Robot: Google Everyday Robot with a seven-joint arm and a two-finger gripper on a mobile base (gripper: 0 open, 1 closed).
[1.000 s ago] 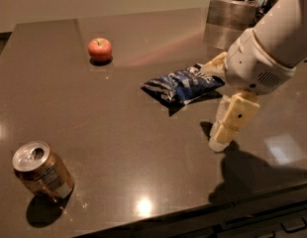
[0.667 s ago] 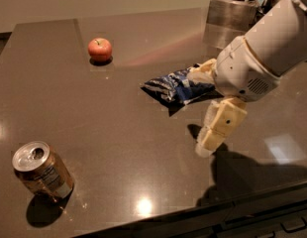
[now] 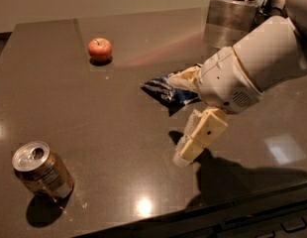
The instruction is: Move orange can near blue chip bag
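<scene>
The orange can point(image 3: 43, 175), coppery with a white label patch and a silver pull-tab top, stands at the front left of the dark table. The blue chip bag point(image 3: 165, 89) lies near the table's middle, and my arm covers its right part. My gripper point(image 3: 177, 119) hangs over the table just in front of the bag and far right of the can. It is open and empty. One cream finger point(image 3: 199, 137) points down to the left, and the other point(image 3: 185, 78) lies across the bag.
A red apple point(image 3: 100, 49) sits at the back left. A metal canister point(image 3: 233, 10) stands at the back right corner. The table's front edge point(image 3: 158, 221) runs just below the can and the gripper.
My arm and gripper have moved left and slightly forward across the table, and now overlap the bag more. The can, bag and apple have not moved.
</scene>
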